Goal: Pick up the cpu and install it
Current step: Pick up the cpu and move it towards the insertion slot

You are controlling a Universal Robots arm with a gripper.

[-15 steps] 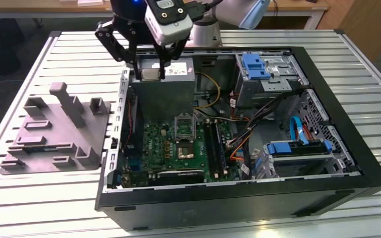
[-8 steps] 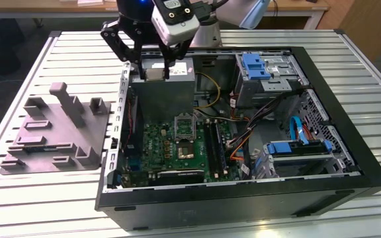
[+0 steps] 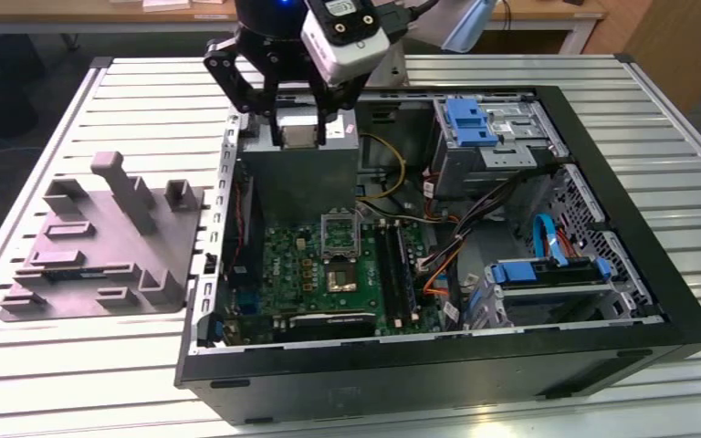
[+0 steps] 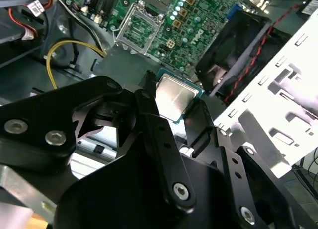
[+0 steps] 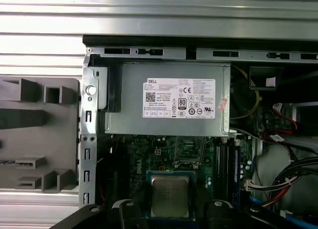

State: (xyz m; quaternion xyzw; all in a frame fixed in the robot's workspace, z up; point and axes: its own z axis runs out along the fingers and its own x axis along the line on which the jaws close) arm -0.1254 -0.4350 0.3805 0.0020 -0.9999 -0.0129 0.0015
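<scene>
The cpu is a small flat square chip with a pale metal top, held between my gripper's black fingers above the back of the open computer case. In both wrist views the cpu sits flat between the fingers, with the gripper shut on its edges. The dark square socket with its metal frame lies on the green motherboard, lower than the chip and apart from it.
A big grey box with a white label stands inside the case just under the gripper. A grey-purple fixture lies on the slatted table at the exterior view's left. Blue drive bays and loose cables fill the case's other side.
</scene>
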